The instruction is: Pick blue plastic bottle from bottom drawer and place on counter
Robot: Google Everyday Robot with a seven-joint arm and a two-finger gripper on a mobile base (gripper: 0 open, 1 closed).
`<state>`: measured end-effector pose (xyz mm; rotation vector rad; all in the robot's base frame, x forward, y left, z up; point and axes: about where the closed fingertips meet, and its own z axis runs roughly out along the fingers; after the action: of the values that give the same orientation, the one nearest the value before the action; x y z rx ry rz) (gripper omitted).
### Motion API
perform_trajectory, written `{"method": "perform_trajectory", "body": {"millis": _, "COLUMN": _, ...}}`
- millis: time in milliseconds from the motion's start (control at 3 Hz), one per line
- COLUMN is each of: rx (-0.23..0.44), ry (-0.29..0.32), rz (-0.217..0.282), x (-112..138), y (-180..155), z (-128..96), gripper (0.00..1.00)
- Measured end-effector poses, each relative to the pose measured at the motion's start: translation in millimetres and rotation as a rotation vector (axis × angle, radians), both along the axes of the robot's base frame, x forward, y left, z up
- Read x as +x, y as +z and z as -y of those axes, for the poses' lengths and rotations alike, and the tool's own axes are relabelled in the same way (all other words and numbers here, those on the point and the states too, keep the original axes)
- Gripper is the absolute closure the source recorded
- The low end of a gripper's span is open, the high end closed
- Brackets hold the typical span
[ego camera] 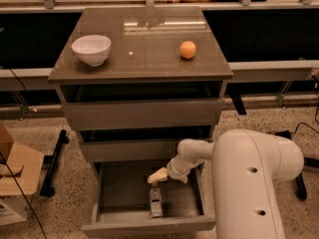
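The bottom drawer [119,195] is pulled open, and the bottle [156,202] lies on its floor near the front wall, about midway across, lengthwise front to back. The gripper [157,176] hangs over the drawer's middle, just behind the bottle, at the end of the white arm [249,183] that reaches in from the drawer's right; whether it is clenched or released I cannot tell. High above the drawer, the counter [144,54] carries a white bowl [91,49] at left and an orange [188,49] at right.
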<state>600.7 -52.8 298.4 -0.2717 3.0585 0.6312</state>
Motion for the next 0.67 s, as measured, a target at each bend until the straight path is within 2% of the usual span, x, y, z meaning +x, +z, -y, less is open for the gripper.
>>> {"method": "perform_trajectory", "body": {"millis": 667, "rx": 0.022, "ry": -0.069, "rz": -0.067, "x": 8, "y": -53, "z": -19, "gripper": 0.00}}
